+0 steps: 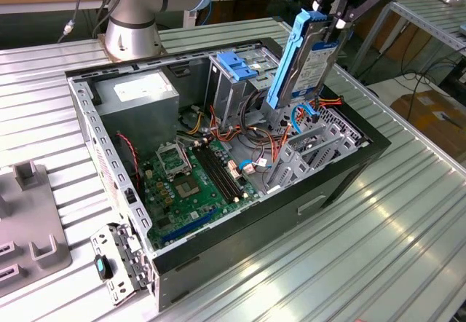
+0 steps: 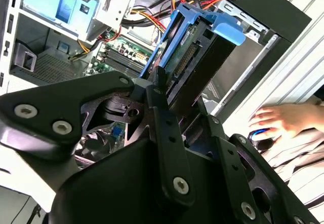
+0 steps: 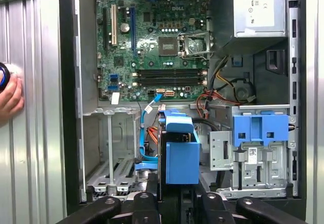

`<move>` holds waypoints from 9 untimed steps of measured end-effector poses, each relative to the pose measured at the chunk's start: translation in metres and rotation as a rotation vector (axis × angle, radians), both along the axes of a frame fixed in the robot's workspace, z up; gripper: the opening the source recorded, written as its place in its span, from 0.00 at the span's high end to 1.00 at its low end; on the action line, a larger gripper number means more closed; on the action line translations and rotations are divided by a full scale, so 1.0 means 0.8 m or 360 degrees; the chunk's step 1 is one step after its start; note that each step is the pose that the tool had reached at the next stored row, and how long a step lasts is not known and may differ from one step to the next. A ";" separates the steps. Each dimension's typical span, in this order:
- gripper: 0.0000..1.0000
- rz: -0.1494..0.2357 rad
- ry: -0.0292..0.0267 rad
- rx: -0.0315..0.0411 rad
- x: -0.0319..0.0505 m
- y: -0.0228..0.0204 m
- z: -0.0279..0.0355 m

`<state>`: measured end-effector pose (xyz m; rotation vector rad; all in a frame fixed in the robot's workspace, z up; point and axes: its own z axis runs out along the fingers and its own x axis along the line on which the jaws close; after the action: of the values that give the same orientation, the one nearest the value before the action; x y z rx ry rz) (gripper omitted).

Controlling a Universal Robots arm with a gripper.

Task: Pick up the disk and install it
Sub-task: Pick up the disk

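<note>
Gripper (image 1: 333, 17) clamped on the upper end of the disk (image 1: 304, 63), which hung upright above the open computer case (image 1: 240, 234), where a tilted descent could probably have snagged the loose cables (image 1: 277, 141) or jammed its rails.

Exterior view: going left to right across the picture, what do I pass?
Grey fixture → power supply → blue bracket atop the drive cage → the disk, held in the gripper.
</note>
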<state>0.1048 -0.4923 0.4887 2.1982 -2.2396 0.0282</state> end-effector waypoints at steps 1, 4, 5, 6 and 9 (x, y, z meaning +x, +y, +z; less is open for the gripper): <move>0.65 0.0000 0.00002 0.0000 0.000 -0.0029 0.0000; 0.65 0.0000 0.00001 0.0000 0.000 -0.0061 0.0000; 0.65 0.0000 0.00001 0.0000 0.000 -0.0064 -0.0001; 0.65 0.0000 0.00001 0.0000 0.000 -0.0065 0.0000; 0.65 0.0000 0.00001 0.0000 0.000 -0.0066 0.0000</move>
<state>0.1048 -0.4976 0.4887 2.1981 -2.2394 0.0283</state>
